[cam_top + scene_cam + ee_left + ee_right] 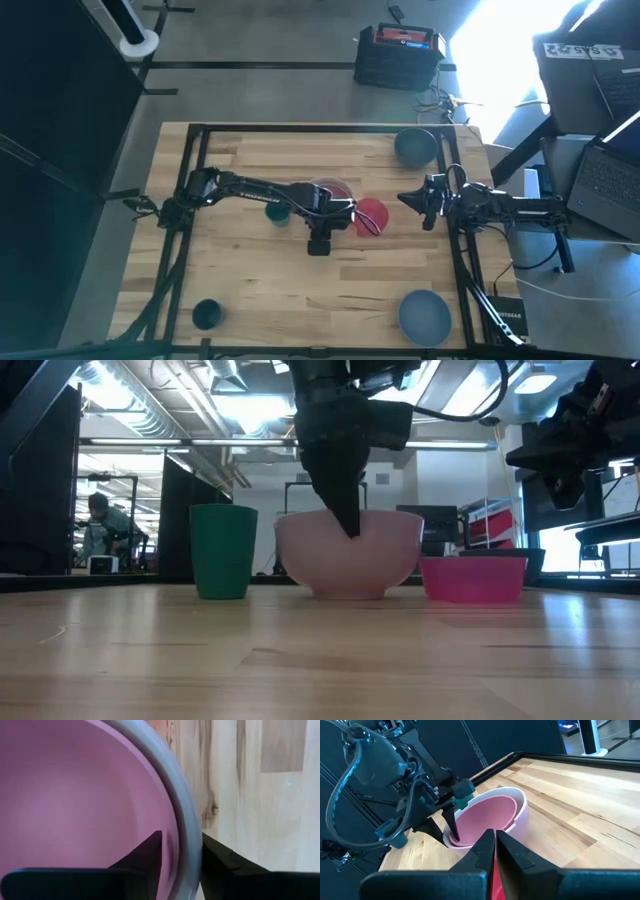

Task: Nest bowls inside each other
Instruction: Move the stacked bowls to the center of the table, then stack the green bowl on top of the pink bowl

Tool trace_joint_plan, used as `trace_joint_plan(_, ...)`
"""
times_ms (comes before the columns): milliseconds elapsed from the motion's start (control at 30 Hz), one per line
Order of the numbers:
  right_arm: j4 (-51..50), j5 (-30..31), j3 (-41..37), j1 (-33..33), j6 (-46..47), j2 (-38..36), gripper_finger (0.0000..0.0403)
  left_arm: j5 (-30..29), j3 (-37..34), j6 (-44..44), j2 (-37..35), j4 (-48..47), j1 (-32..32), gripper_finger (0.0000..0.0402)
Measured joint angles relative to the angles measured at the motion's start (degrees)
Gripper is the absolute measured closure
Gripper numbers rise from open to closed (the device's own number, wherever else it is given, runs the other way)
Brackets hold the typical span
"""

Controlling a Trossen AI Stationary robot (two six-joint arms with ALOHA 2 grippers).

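A pale pink bowl [482, 817] sits nested in a white bowl [520, 820] at the table's middle. My left gripper [182, 840] comes down on their near rim, open. One finger is inside the pink bowl and one is outside the white one. A red bowl [372, 215] stands just right of the pair, and a small dark teal cup [277, 211] just left. My right gripper [405, 200] hovers shut right of the red bowl, touching nothing. My left gripper points steeply down over the nested bowls' rim [189, 855], with the inner finger [150, 852] in the pink bowl and the outer finger [217, 857] beside the white wall. I cannot tell whether either finger touches the rim. Both bowls stand on the table.
A grey-blue bowl [415, 147] stands at the far right and another [425, 315] at the near right. A second small dark teal cup [206, 314] is at the near left. Bare wood lies along the near middle. A person [100, 525] shows in the room beyond.
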Motion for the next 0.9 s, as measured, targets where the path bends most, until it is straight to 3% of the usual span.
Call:
trace_joint_plan(367, 2.0, 0.1, 0.0, 0.0, -2.2, 0.0, 0.0402, -1.3, 4.9, 2.7, 0.0, -3.8, 0.0, 0.0290)
trace_joint_plan(533, 2.1, 2.0, 4.1, -0.1, -4.8, 3.3, 0.0402, -7.9, 10.6, 7.1, 0.0, -12.6, 0.2, 0.0290)
trace_joint_plan(667, -5.0, 5.7, 14.1, -3.0, -8.4, 16.3, 0.0383, -14.8, 18.4, 8.5, 0.0, -19.8, 1.3, 0.0290)
trace_joint_plan(800, -15.6, 7.5, 27.1, -9.6, -12.8, 34.7, 0.0327, -17.3, 27.8, 7.6, 0.0, -22.7, 3.5, 0.0289)
trace_joint_plan(900, -26.0, 10.5, 37.5, -16.1, -15.8, 48.2, 0.0272, -18.3, 25.6, 7.3, -3.9, -21.1, 5.2, 0.0289)
